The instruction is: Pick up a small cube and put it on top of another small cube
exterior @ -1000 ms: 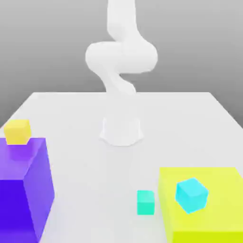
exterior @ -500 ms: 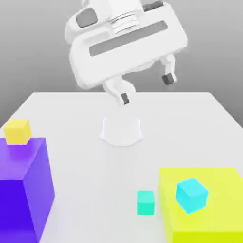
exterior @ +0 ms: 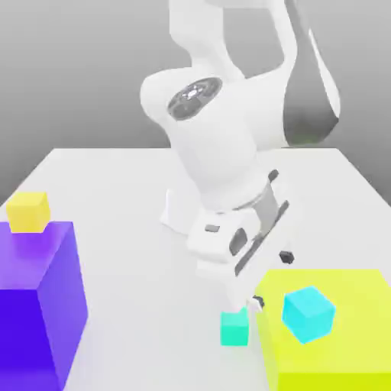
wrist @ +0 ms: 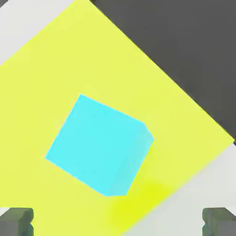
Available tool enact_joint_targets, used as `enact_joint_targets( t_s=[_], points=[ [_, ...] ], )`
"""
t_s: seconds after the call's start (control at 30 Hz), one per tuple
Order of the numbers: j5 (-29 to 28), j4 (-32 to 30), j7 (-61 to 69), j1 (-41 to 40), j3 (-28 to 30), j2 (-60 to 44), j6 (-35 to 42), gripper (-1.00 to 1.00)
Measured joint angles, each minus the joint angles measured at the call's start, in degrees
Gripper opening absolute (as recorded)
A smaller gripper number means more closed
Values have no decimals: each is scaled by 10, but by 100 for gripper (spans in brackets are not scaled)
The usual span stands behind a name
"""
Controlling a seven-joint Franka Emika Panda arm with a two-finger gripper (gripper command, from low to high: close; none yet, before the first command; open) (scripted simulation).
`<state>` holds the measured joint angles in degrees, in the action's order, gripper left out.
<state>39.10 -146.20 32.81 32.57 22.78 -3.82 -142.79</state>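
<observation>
1. White surface [exterior: 114,183] against a grey backdrop carries everything; nearest the exterior camera stand two big blocks, purple block [exterior: 34,305] at that view's left, lime block [exterior: 336,328] at its right.
2. Teal cube [exterior: 234,327] sits just beside the lime block, on the surface.
3. Tool [exterior: 273,279] hangs wide open and empty, just above and toward the exterior view's right of the teal cube, over the lime block's edge, so it likely must shift left.
4. Three small cubes: teal, cyan cube [exterior: 308,314] on lime, yellow cube [exterior: 28,211] farthest, atop purple.
</observation>
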Motion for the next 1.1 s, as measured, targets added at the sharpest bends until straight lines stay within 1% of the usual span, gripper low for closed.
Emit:
enact_joint_targets(
  t_s=[0.17, 0.3, 0.4, 0.47, 0.53, 0.57, 0.63, 0.7, 0.83, 0.87, 1.03, 1.07, 1.1],
  points=[
    [-20, -31, 69, 5, -7, -33, -53, 0],
    [-68, -59, 102, 12, -3, -42, -105, 0],
    [-131, -83, 108, 22, 11, -38, -148, 0],
    [-194, -99, 97, 32, 29, -29, -175, 0],
    [-268, -112, 75, 48, 49, -18, -197, 0],
    [-281, -113, 74, 56, 45, -22, -200, 0],
    [-263, -109, 94, 52, 25, -43, -216, 0],
    [-224, -101, 124, 30, -10, -73, -238, 0],
    [-157, -84, 178, -53, -108, -139, -287, 0],
    [-143, -81, 189, -67, -125, -152, -296, -100],
    [-143, -81, 189, -67, -125, -152, -294, -100],
    [-137, -79, 194, -76, -134, -158, -299, -100],
    [-143, -81, 189, -69, -127, -152, -295, -100]
  ],
)
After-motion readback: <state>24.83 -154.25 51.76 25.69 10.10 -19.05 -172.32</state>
